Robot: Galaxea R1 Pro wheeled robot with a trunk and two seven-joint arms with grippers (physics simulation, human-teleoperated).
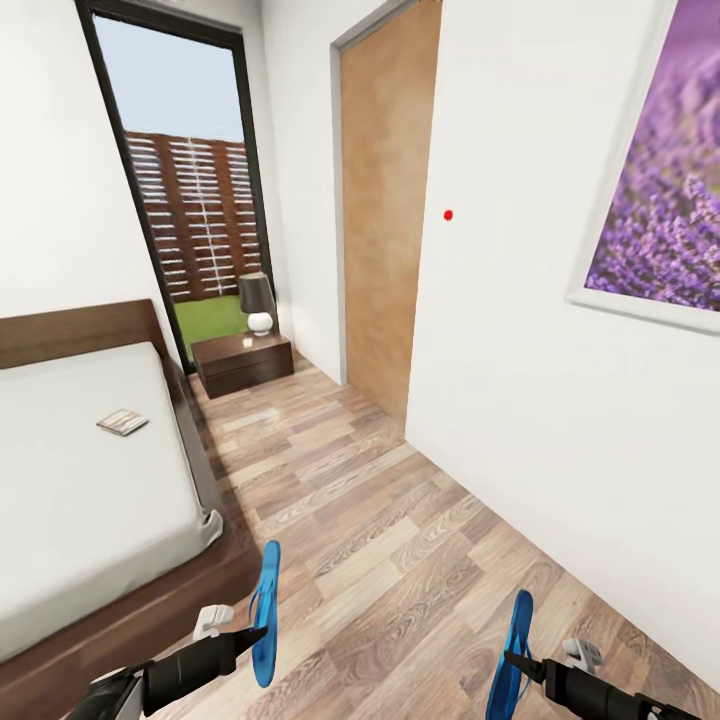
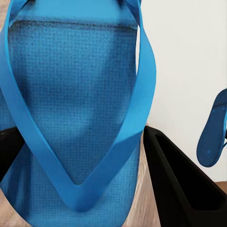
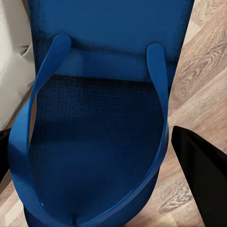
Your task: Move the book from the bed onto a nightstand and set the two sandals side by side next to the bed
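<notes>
Bedroom scene seen from the head camera, with the bed (image 1: 70, 480) at left, its light-grey mattress on a dark brown frame and its brown headboard against the far wall. The book (image 1: 123, 422) lies flat on the mattress near the bed's floor-side edge, toward the headboard end. The nightstand (image 1: 242, 361) stands on the wood floor (image 1: 400, 540) just beyond the head of the bed, bearing a lamp (image 1: 257, 302) with a dark shade and white round base, in front of a tall glazed door (image 1: 190, 200) that looks onto a slatted fence. A wooden door (image 1: 385, 210) and a white wall with a lavender picture (image 1: 665, 190) bound the right side. The left gripper (image 1: 250, 634) is closed on the left sandal (image 1: 265, 612), which stands on edge above the floor beside the foot corner of the bed; in the left wrist view its dark fingers (image 2: 179, 189) flank the blue sole and V-shaped strap (image 2: 85, 142), with the other sandal visible beyond. The right gripper (image 1: 517, 662) is likewise clamped on the right sandal (image 1: 512, 655), held on edge above the floor nearer the white wall, well apart from the first; the right wrist view shows the sole and strap (image 3: 99, 132) between its fingers (image 3: 201, 175).
</notes>
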